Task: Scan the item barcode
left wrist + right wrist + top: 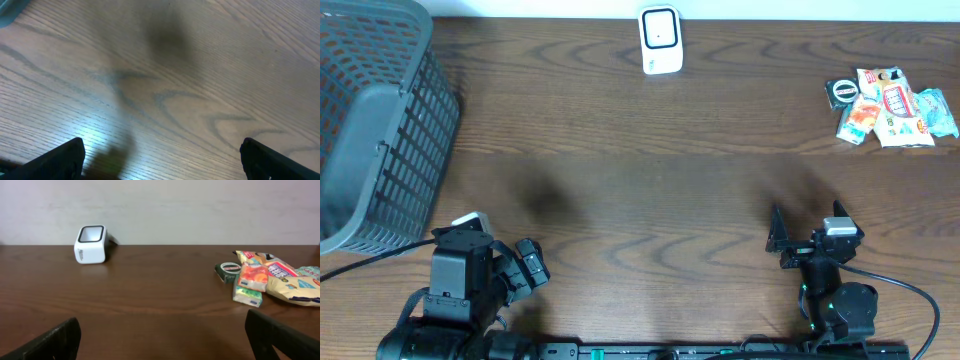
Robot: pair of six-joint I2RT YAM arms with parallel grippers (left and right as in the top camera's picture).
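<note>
Wood table (650, 160): L arm (460, 275) & R arm (835, 295) folded at near edge, jaws released, empty.

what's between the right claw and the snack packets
Nothing: only bare wooden table lies between the right claw and the snack packets, clear in the overhead and right wrist views.

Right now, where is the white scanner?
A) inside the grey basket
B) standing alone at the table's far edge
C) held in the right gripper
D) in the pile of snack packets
B: the scanner stands by itself at the far edge of the table, well apart from the basket on the left and the snack packets on the right.
</note>
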